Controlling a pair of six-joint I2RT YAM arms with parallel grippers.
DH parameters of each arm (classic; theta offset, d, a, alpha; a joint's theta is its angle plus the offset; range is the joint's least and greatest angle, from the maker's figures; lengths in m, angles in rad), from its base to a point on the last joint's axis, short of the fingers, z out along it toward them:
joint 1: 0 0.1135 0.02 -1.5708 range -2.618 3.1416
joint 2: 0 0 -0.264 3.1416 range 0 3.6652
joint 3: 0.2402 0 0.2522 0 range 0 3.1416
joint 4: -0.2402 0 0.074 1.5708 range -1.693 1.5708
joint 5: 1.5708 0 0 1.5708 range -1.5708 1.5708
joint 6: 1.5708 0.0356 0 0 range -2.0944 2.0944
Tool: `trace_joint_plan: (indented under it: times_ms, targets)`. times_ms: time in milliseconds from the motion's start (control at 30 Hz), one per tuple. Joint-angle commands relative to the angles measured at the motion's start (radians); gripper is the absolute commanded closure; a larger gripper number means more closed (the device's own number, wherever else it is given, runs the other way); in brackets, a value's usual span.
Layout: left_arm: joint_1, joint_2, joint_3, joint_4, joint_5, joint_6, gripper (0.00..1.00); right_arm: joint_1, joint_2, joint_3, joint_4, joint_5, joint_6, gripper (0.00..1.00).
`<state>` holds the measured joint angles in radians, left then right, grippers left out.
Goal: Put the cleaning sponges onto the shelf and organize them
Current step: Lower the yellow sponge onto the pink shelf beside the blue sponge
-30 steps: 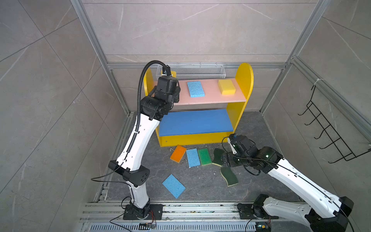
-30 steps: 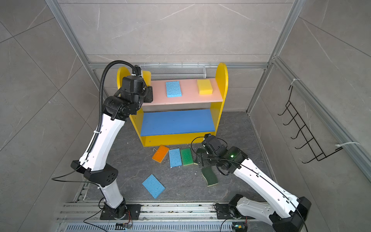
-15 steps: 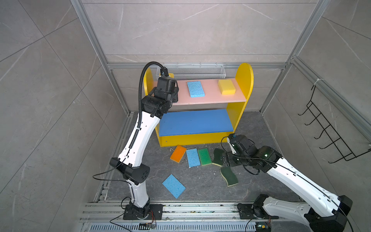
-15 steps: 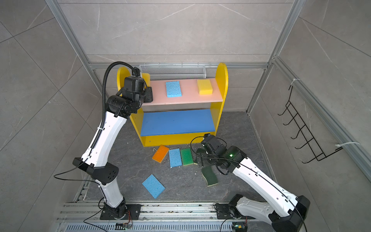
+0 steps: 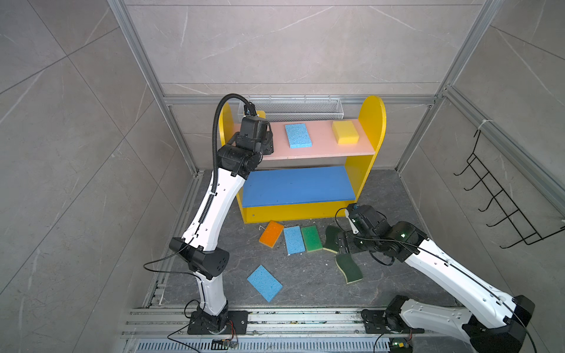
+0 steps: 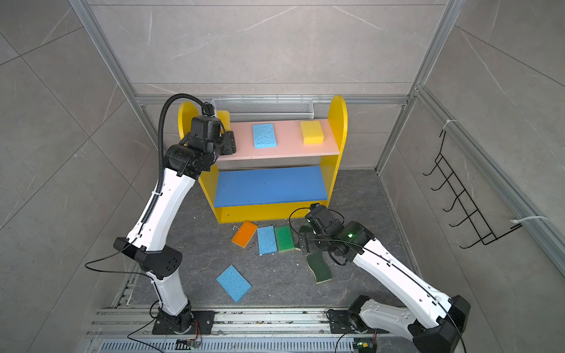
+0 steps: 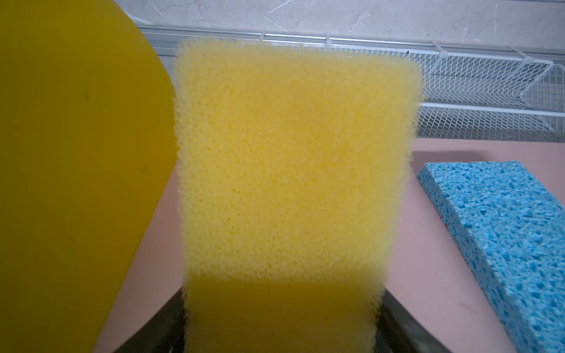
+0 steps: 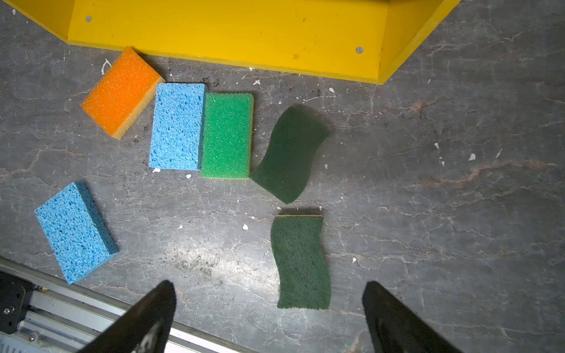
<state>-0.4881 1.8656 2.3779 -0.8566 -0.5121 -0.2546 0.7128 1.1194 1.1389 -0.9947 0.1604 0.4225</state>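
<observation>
The shelf point(image 5: 371, 122) stands at the back. On its pink board lie a light blue sponge point(image 5: 298, 136) and a yellow sponge point(image 5: 345, 132). At the board's left end my left gripper point(image 7: 281, 336) is part open around a second thick yellow sponge point(image 7: 293, 159), beside the yellow side panel point(image 7: 76, 171). On the floor lie an orange sponge point(image 8: 120, 91), a blue one point(image 8: 177, 126), a bright green one point(image 8: 227, 136), two wavy dark green ones point(image 8: 289, 152) point(image 8: 301, 262), and another blue one point(image 8: 75, 232). My right gripper point(image 8: 269, 305) hangs open above the nearer dark green sponge.
A white mesh basket point(image 5: 293, 108) hangs behind the shelf. A black wire hook rack point(image 5: 495, 195) is on the right wall. Metal rails point(image 5: 275, 318) run along the front edge. White crumbs dot the grey floor point(image 8: 443, 183).
The left arm has lowered the yellow sponge a little towards the pink board and its jaws have widened a little. The right arm has hardly moved.
</observation>
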Motion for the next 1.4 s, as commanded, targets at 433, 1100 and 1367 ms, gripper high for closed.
trace_joint_plan:
  times_ms: [433, 1100, 1367]
  targets:
    - [0.007, 0.007, -0.023, 0.027, 0.035, -0.028, 0.20, -0.003, -0.002, 0.012, -0.008, 0.018, -0.007, 0.03]
    - [0.013, -0.013, -0.051, -0.002, 0.063, -0.044, 0.30, -0.003, 0.002, 0.015, -0.006, 0.009, -0.004, 0.03]
    - [0.009, -0.091, -0.163, 0.021, 0.077, -0.058, 0.30, -0.003, 0.003, 0.011, -0.001, -0.005, 0.006, 0.03]
